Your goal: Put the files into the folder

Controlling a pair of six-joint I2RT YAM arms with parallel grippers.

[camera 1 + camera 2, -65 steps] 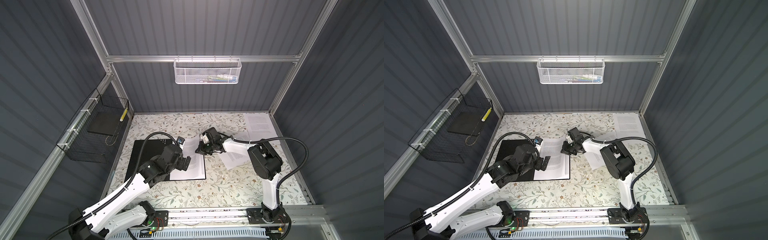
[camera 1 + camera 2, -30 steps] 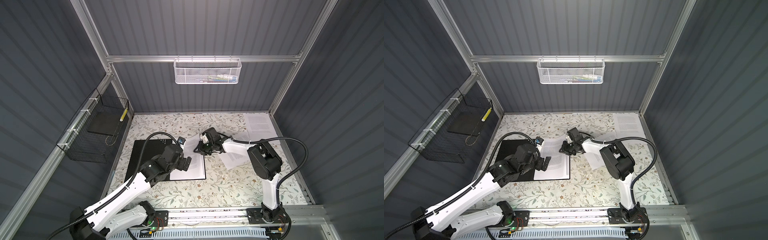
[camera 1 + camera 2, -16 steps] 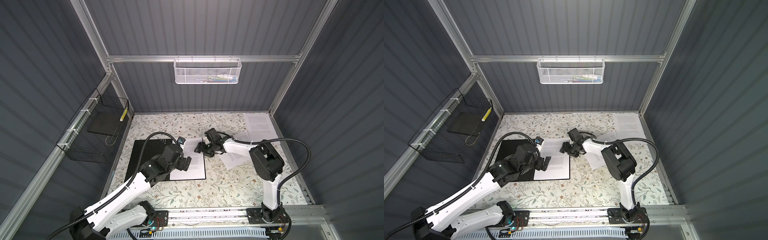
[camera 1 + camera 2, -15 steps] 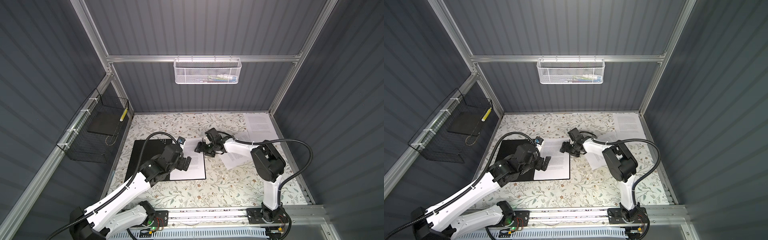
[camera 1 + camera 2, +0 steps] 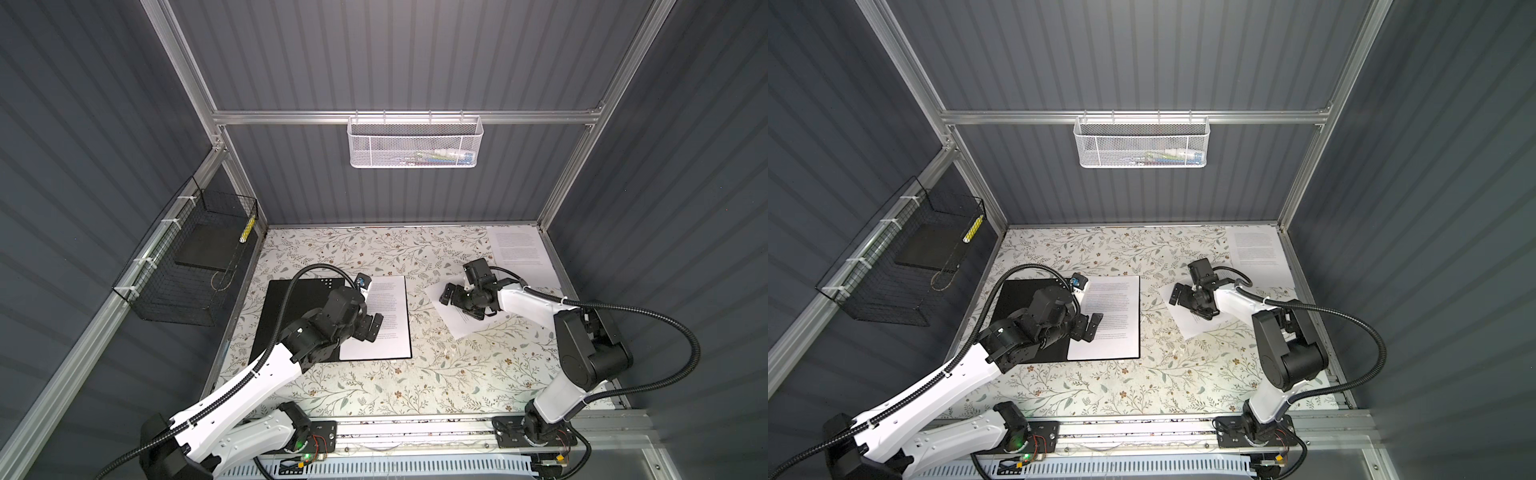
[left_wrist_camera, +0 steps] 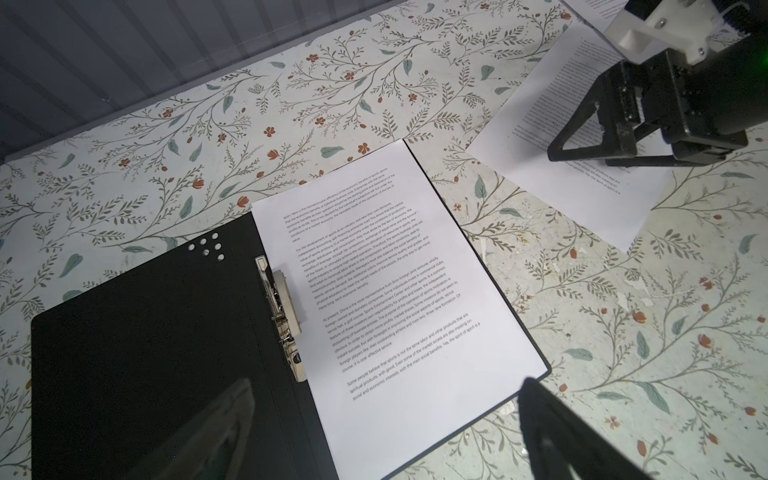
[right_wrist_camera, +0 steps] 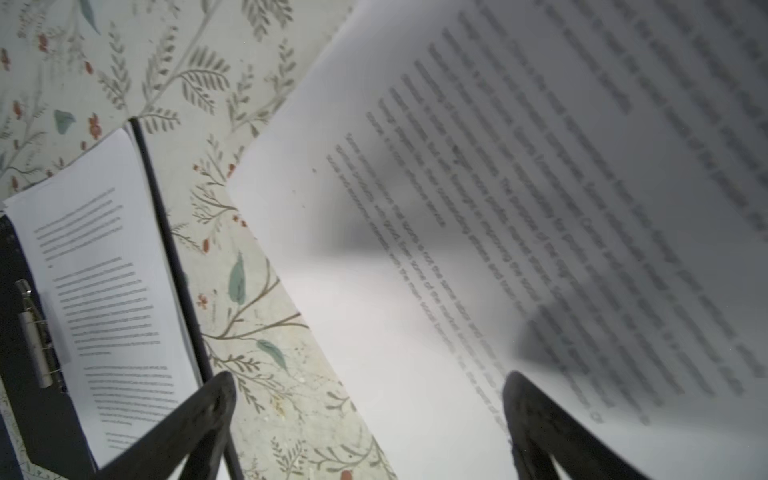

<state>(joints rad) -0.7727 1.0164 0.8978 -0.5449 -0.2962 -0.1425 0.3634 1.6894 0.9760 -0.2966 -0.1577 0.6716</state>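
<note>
One printed white paper sheet (image 5: pixel 390 316) lies in your open black-lined folder (image 5: pixel 299 299), spread flat on the floral bench (image 5: pixel 374 249), presumably so pages can drop in; the left jaws hang wide above it, empty. Your right jaws, also wide and empty, sit over a second skewed sheet (image 5: pixel 462 326) just beside the folder, its edge between them.

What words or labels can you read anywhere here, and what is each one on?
Sheet in the folder: "Some people believe that sports is not the same labor and other products"; other lines too small to trust.
Same sheet: "At present, China is the most representative".
Tilted sheet: print blurred, unreadable.
Far corner sheet: too small.
Folder: no lettering shows.
</note>
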